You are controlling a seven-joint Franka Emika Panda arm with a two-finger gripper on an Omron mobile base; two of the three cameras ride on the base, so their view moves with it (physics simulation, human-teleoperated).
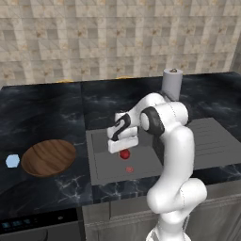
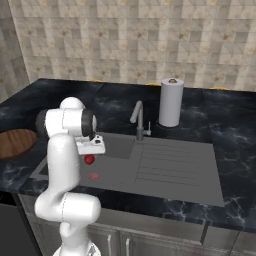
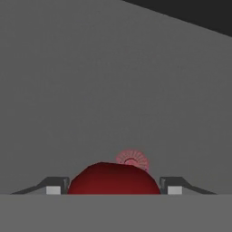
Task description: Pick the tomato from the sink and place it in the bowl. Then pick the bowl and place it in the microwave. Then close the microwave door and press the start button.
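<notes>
Tomato sits pinched in the hand over the sink, lift begun; bowl, microwave and button remain.

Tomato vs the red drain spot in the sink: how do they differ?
The tomato is a glossy dark red ball; the drain spot is a flat, paler pink ridged disc. The tomato looks larger than the drain spot. The tomato sits between the end effector fingertips; the drain spot lies flush in the sink floor. Both are round and reddish.
</notes>
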